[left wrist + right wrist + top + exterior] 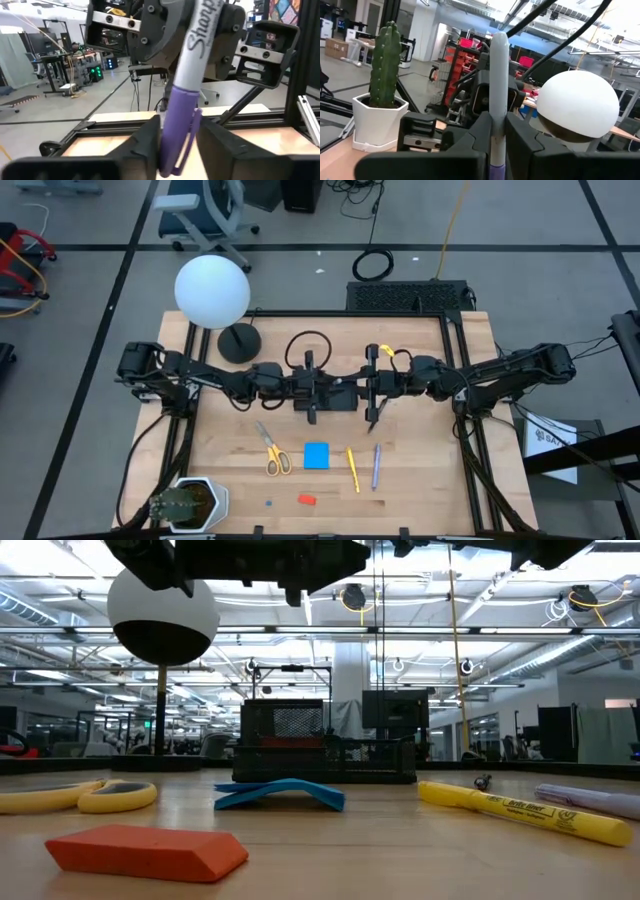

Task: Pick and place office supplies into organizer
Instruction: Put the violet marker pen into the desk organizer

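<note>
Starting way out at 8 o'clock on the light wooden table [420,480], there's a small green cactus in a white hexagonal pot [185,502], and up around 11 o'clock sits a white globe lamp [212,290] on its round black base [240,342]. The left gripper [310,395] hangs just left of the table's middle, and in its wrist view its fingers [142,142] are closing around a purple-capped grey Sharpie marker [182,110] that stands nearly upright. Below it, toward 7 o'clock, the yellow-handled scissors [275,452] lie flat on the wood. The small black mesh organizer tray [342,402] is up at the far edge, behind the two grippers; from the low view it's at the back of the table [300,730], well behind the loose stuff. At 7 o'clock from it is the blue square note pad [316,455], which sits a bit arched in the low view, with the small red eraser [307,499] further toward the near edge. Just right of the pad are the yellow pencil-shaped marker [352,470] and then the purple pen [376,467], lying side by side but apart. The right gripper [372,390] hangs just right of centre at the tray's 7 o'clock side, fingers [470,132] closed on a slim grey pen with a purple lower end [498,85], also upright. Can't tell if that's the same marker the left one is closing around.
</note>
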Motion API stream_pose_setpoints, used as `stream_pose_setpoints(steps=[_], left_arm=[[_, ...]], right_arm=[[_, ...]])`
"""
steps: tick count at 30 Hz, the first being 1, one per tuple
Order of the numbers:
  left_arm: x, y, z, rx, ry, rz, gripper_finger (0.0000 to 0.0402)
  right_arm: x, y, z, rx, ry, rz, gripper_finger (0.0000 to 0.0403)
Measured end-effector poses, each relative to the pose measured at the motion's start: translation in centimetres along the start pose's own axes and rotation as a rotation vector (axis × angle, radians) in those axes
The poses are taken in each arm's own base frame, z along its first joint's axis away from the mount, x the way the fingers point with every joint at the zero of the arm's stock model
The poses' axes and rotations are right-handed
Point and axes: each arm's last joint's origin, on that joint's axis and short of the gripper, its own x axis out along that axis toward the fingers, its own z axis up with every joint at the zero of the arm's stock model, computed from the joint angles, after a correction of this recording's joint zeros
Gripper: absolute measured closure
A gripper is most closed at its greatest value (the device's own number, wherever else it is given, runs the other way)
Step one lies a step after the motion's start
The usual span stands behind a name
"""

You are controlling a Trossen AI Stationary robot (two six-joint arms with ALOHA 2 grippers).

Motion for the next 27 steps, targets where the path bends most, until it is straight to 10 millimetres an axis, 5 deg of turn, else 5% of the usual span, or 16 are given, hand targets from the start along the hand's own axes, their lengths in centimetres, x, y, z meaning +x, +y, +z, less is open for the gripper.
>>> stream_pose_setpoints(steps=[5, 27], left_arm=[[-0.01, 0.00, -0.05, 0.021, 0.005, 0.003, 0.0358], [-0.05, -0.41, -0.18, -0.004, 0.023, 0.000, 0.0358]], right_arm=[[0.00, -0.01, 0.00, 0.007, 0.000, -0.001, 0.0370], [-0.35, 0.14, 0.22, -0.102, 0.059, -0.081, 0.0303]])
